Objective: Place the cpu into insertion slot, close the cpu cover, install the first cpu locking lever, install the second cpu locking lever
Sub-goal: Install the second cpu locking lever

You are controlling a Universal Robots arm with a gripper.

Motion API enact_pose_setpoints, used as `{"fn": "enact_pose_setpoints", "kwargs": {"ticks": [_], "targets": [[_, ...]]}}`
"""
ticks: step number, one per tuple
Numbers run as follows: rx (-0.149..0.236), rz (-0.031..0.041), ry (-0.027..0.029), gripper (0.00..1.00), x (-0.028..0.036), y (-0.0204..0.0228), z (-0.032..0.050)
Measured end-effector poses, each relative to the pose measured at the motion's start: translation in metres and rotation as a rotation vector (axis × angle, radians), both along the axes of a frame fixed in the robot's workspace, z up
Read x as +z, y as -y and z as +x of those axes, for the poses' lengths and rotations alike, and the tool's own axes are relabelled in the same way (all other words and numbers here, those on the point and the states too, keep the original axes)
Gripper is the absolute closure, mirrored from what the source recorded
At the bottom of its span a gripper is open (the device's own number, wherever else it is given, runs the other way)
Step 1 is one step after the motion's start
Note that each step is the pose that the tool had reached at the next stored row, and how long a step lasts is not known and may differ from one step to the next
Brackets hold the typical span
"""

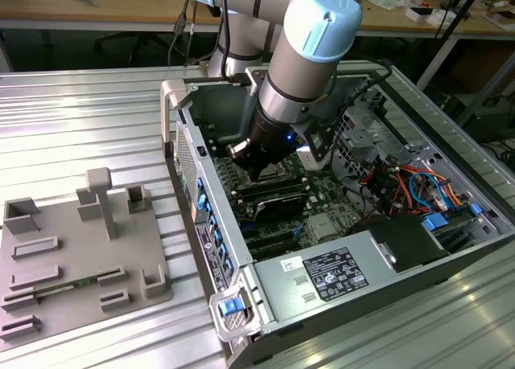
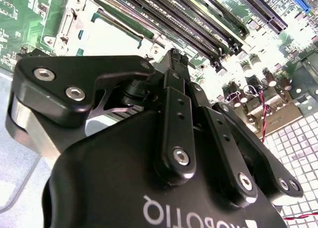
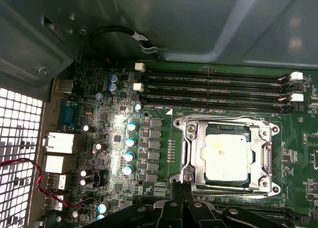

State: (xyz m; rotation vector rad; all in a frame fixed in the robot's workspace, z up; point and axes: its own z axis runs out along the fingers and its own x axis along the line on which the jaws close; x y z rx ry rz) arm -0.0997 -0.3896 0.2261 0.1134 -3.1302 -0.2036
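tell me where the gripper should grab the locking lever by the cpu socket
Probably at the lever's free end, the corner of the cpu cover nearest the gripper. The rod lies flat along the frame, so come from above, fingers straddling it. The cpu already sits under the cover.

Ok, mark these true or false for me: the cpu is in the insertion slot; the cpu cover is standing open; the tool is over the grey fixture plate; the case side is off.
1. The cpu sits in the insertion slot. True.
2. The cpu cover stands open. False: it lies flat around the chip.
3. The tool is over the grey fixture plate. False: it is inside the computer case, beside the socket.
4. The case side is off. True: the motherboard is exposed.
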Motion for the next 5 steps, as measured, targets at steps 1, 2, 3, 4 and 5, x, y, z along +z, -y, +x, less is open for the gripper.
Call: {"fn": "enact_pose_setpoints", "kwargs": {"ticks": [1,2,3,4,5], "targets": [[0.000,0.0000,0.0000,0.89,0.0000,0.0000,0.0000],[0.000,0.0000,0.0000,0.89,0.0000,0.0000,0.0000],[0.000,0.0001,0.0000,0.89,0.0000,0.0000,0.0000],[0.000,0.0000,0.0000,0.89,0.0000,0.0000,0.0000],[0.000,0.0000,0.0000,0.89,0.0001,0.0000,0.0000]]}}
